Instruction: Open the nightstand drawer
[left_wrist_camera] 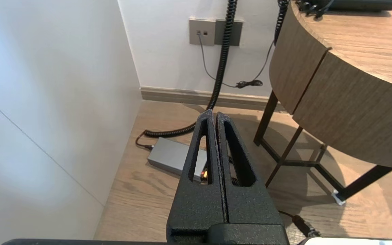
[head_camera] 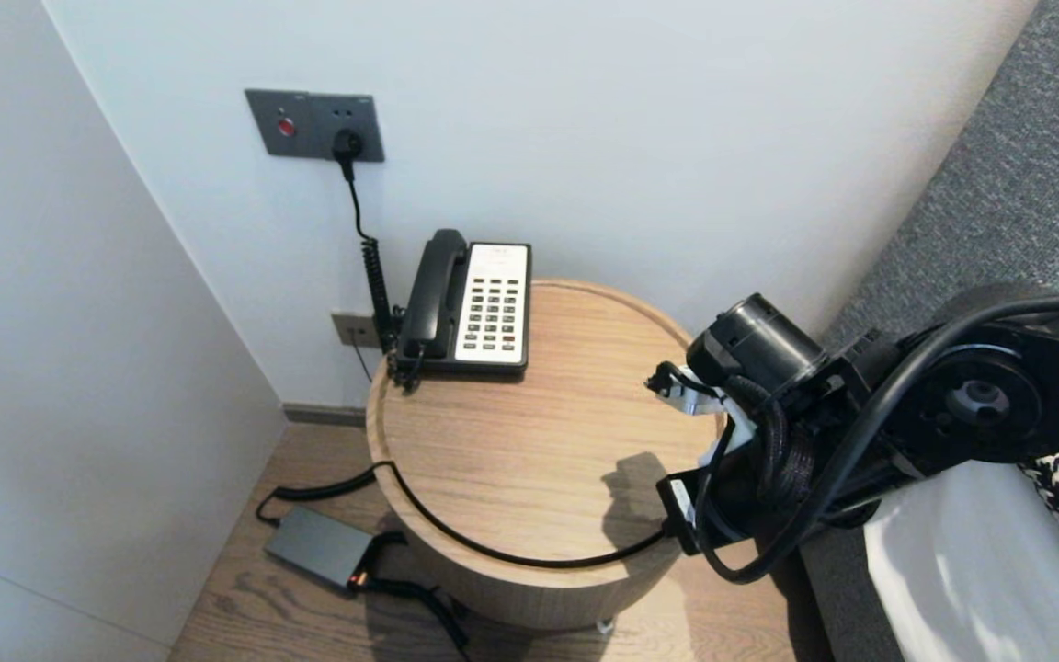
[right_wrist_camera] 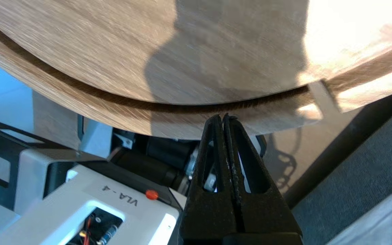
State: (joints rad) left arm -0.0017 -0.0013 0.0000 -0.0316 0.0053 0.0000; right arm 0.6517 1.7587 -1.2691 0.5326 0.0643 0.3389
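Table rim sits just beyond the right claw, closed on nothing. The left claw, also closed, hangs parked low beside it. A black cable draped there could snag the arm. The telephone stands at the far edge.
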